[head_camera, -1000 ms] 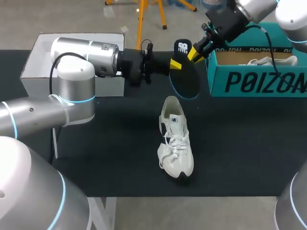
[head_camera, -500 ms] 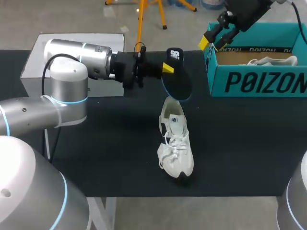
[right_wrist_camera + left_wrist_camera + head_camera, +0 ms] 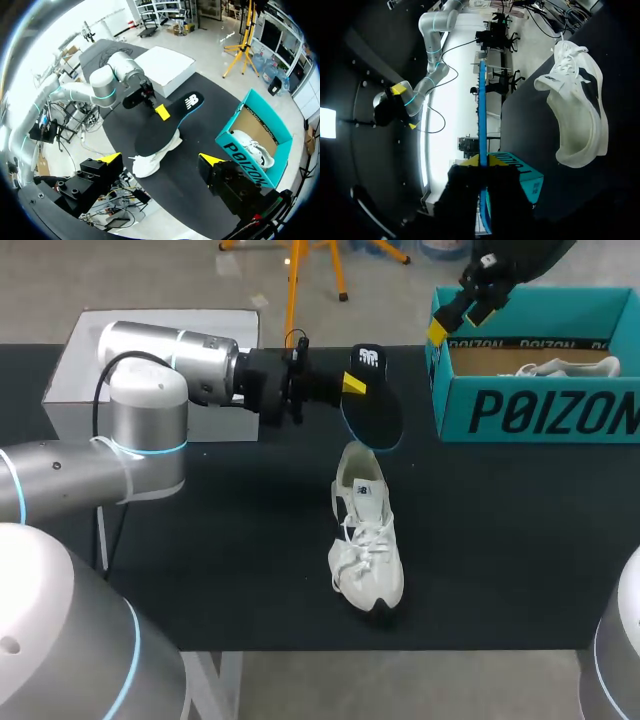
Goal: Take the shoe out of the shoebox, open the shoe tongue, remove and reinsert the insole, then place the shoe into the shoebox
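Left fingers (image 3: 352, 385): closed on the insole (image 3: 372, 405), pinching its side edge near the heel end, above the surface (image 3: 250, 540).
Insole feel: likely light, thin and bendy; the free toe end may buckle if pushed hard, so a hold near the heel suits feeding it in.
Insole axis: logo heel toward the far edge, toe end down over the shoe (image 3: 366, 540) opening; long axis roughly in line with the shoe's.
Shoe: upright on the surface, toe toward the near edge; probably soft and light, apt to slide, best braced at the heel collar.
Right fingers (image 3: 110, 159): spread wide, holding nothing, raised by the shoebox (image 3: 535, 405) left end.
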### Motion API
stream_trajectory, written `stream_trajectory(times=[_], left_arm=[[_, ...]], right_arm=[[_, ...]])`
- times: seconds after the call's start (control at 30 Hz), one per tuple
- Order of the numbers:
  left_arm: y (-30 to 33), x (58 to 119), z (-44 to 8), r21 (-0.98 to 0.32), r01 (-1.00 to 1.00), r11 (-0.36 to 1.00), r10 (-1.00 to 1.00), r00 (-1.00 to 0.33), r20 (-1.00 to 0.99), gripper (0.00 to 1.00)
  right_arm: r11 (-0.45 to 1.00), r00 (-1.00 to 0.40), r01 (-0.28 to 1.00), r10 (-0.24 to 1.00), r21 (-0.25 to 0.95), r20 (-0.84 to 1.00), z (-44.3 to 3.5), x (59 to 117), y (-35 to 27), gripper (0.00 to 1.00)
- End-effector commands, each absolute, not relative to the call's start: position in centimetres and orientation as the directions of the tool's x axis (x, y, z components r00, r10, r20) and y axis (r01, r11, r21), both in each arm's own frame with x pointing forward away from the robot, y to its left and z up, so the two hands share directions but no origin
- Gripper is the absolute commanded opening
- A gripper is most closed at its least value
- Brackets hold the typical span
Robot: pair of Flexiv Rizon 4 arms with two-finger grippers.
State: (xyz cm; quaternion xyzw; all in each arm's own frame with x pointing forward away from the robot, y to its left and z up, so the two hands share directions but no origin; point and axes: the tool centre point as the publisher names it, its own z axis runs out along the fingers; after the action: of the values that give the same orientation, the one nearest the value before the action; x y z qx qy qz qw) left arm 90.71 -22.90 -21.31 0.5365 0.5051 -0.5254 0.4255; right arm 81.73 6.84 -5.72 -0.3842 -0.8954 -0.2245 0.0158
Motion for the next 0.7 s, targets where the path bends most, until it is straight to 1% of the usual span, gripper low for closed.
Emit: stream_trajectory(times=[0.03, 0.07, 0.5, 0.53, 0.57, 0.6, 0.63, 0.67, 0.7], left_arm=[[-23.2, 90.8, -21.4, -0.094, 0.988, -0.120, 0.116, -0.080, -0.990, 0.00], [-23.3, 90.7, -21.4, -0.094, 0.991, -0.100, 0.119, -0.082, -0.989, 0.00], [-23.3, 90.7, -21.4, -0.094, 0.991, -0.100, 0.119, -0.082, -0.989, 0.00], [-22.8, 91.2, -20.8, -0.129, 0.987, -0.100, 0.107, -0.119, -0.987, 0.00], [-22.5, 91.4, -20.1, -0.239, 0.967, -0.091, 0.077, -0.233, -0.970, 0.00], [-22.4, 91.5, -19.3, -0.333, 0.936, -0.112, 0.047, -0.329, -0.943, 0.00], [-22.3, 91.5, -18.6, -0.354, 0.926, -0.130, 0.039, -0.351, -0.935, 0.00], [-22.3, 91.4, -18.3, -0.439, 0.893, -0.100, 0.063, -0.435, -0.898, 0.00], [-22.4, 91.2, -18.0, -0.501, 0.851, -0.155, 0.047, -0.501, -0.864, 0.00]], right_arm=[[0.609, -0.707, 0.687, 0.686, 0.397, 0.171, -5.7, 81.4, 6.9, 1.00], [0.609, -0.707, 0.687, 0.686, 0.397, 0.171, -5.7, 81.4, 6.9, 1.00], [0.609, -0.707, 0.687, 0.686, 0.397, 0.171, -5.7, 81.4, 6.9, 1.00], [0.609, -0.707, 0.687, 0.686, 0.397, 0.171, -5.7, 81.4, 6.9, 1.00], [0.609, -0.707, 0.687, 0.686, 0.397, 0.171, -5.7, 81.4, 6.9, 1.00], [0.609, -0.707, 0.687, 0.686, 0.397, 0.171, -5.7, 81.4, 6.9, 1.00], [0.609, -0.707, 0.687, 0.686, 0.397, 0.171, -5.7, 81.4, 6.9, 1.00], [0.609, -0.707, 0.687, 0.686, 0.397, 0.171, -5.7, 81.4, 6.9, 1.00], [0.609, -0.707, 0.687, 0.686, 0.397, 0.171, -5.7, 81.4, 6.9, 1.00]])
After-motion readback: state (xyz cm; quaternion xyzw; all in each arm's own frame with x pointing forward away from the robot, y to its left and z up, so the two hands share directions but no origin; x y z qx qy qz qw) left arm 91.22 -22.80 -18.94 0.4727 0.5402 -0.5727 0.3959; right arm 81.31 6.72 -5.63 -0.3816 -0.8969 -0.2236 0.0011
